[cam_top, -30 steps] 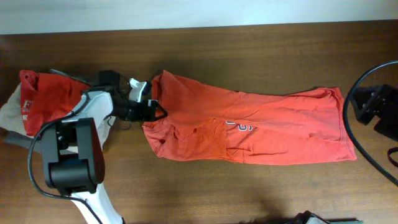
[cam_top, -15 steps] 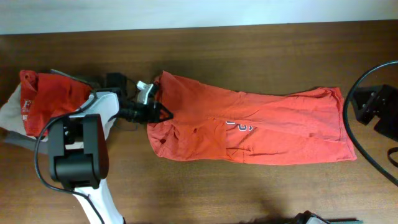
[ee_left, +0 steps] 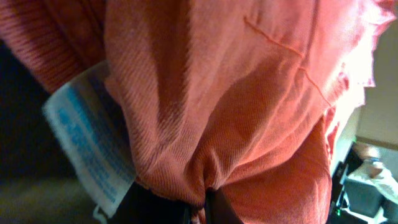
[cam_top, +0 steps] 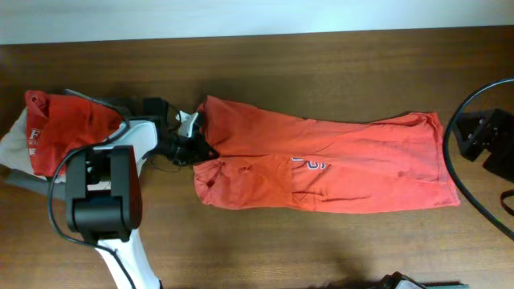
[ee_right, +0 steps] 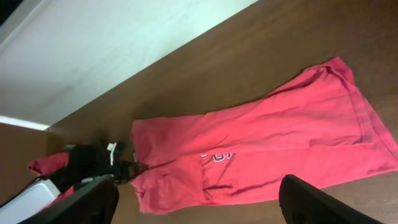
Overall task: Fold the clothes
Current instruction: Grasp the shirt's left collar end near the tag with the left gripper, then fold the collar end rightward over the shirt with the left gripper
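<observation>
The clothes are an orange-red T-shirt (cam_top: 329, 164), folded into a long strip across the wooden table, with a bit of white print showing (cam_top: 309, 163). My left gripper (cam_top: 202, 149) is at the shirt's left end, shut on a pinch of its edge. In the left wrist view the ribbed orange fabric (ee_left: 249, 93) bunches into the closed jaws of the left gripper (ee_left: 198, 208), and a white-and-blue label (ee_left: 87, 143) hangs beside them. My right gripper (ee_right: 199, 190) is open and high above the table, off the shirt's right end, with the T-shirt (ee_right: 261, 155) below it.
A second heap of red cloth (cam_top: 64, 128) lies on pale fabric (cam_top: 12, 148) at the far left, behind the left arm (cam_top: 100, 193). The right arm's black body (cam_top: 486, 140) and a looping black cable (cam_top: 450, 152) sit at the right edge. A white wall borders the table's far edge.
The left gripper has shut on the shirt's left edge and shifted slightly right, bunching the fabric there. The right arm has not moved.
</observation>
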`<act>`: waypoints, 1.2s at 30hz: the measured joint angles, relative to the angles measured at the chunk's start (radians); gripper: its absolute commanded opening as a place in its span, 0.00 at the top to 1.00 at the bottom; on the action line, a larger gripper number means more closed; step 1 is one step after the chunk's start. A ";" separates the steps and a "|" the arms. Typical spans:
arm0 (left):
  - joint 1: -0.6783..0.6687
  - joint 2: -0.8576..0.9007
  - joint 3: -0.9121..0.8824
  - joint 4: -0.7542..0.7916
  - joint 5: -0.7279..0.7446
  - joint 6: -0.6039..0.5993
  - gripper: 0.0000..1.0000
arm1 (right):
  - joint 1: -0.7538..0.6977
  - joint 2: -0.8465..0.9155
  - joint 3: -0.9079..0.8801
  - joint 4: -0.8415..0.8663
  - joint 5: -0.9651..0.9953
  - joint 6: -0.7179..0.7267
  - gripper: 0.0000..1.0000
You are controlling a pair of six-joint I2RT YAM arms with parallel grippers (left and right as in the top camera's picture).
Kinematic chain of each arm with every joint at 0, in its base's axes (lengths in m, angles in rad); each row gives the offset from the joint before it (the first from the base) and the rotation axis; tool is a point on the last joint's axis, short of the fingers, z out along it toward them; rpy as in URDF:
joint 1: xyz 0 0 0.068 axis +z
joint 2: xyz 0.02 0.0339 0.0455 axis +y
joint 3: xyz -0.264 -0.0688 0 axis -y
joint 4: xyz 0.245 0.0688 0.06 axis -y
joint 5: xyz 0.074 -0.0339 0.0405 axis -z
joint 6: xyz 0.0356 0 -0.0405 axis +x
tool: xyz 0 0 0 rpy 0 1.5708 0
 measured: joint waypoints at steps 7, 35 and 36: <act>0.039 -0.198 -0.001 -0.084 -0.192 -0.063 0.99 | 0.000 0.000 0.000 0.000 0.000 0.000 0.12; -0.577 -0.523 0.097 -0.160 -0.893 -0.241 1.00 | 0.000 0.000 0.000 0.000 0.000 0.000 0.12; -0.605 -0.510 0.101 -0.136 -0.911 -0.246 1.00 | 0.000 0.000 0.000 0.000 0.000 0.000 0.12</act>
